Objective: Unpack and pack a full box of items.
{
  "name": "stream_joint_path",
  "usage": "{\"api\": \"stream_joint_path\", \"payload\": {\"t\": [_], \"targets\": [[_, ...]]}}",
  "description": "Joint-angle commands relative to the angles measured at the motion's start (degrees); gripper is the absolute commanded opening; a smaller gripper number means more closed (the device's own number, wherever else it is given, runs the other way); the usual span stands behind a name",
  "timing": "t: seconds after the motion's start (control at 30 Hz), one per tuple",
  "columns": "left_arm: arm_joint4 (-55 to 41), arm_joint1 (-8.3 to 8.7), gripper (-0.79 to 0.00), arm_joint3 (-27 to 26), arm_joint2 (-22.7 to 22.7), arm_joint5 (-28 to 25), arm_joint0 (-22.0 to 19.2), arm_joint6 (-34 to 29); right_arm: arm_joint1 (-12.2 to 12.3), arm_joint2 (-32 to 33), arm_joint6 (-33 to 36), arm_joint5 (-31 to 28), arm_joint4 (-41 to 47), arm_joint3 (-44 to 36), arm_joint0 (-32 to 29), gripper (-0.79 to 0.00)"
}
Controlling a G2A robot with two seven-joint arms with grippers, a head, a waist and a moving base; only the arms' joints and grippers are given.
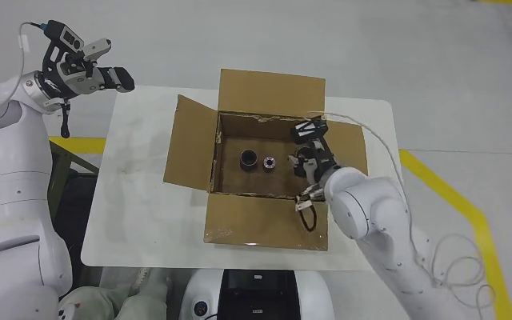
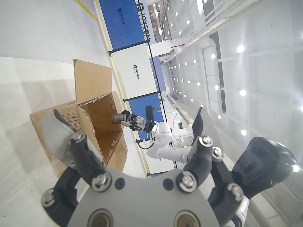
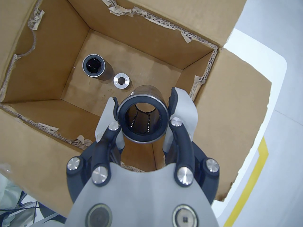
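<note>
White table (image 1: 136, 200) holds open box (image 1: 272, 88): right gripper (image 3: 144, 95) grips bearing (image 3: 143, 119), long axis pointing down into box; left gripper (image 2: 127, 112) wide, well apart.

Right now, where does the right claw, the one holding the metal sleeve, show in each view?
Top view: the right claw hangs over the right part of the open cardboard box.
Left wrist view: far off, above the box's opening, shut on the metal sleeve.
Right wrist view: up close, above the box's inside, clamping the sleeve.
Shared landmark: the cardboard box.
</note>
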Motion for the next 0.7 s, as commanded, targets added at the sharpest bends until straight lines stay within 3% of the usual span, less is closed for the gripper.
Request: {"api": "stream_joint_path", "payload": {"t": [0.0,0.27,0.67], "targets": [[0.00,0.00,0.000,0.00,0.00,0.00,0.00,0.00,0.14,0.95,-0.22,-0.32,-0.19,-1.33,-1.21,-0.785],[0.00,0.00,0.000,0.00,0.00,0.00,0.00,0.00,0.45,3.94,-1.39,-1.35,-0.15,-4.35,-5.30,-0.785],[0.00,0.00,0.000,0.00,0.00,0.00,0.00,0.00,0.45,3.94,-1.39,-1.35,-0.15,-4.35,-5.30,-0.785]]}}
